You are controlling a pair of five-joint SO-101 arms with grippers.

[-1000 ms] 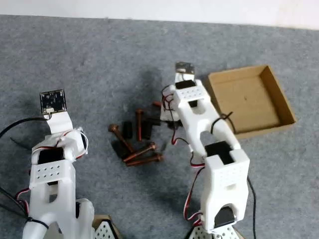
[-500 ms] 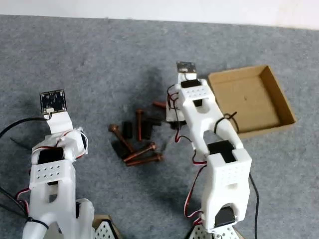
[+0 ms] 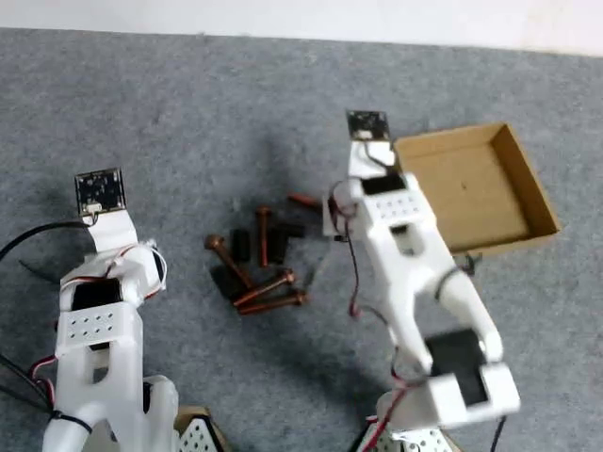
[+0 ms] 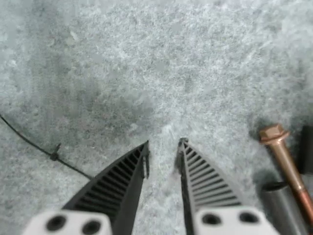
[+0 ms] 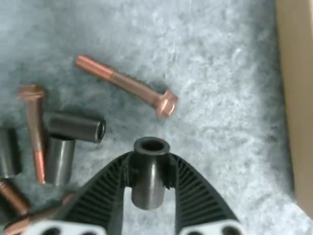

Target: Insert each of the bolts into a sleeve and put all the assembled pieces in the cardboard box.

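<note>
black sleeve (image 5: pixel 148 176) sits pinched in the right hand (image 5: pixel 149 160), copper bolt (image 5: pixel 128 87) just beyond; left hand (image 4: pixel 164 144) spread.

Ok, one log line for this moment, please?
right claw: shut on dark cylindrical metal sleeve | left claw: open over grey carpet | copper-coloured bolts: loose on carpet, unsleeved
</note>
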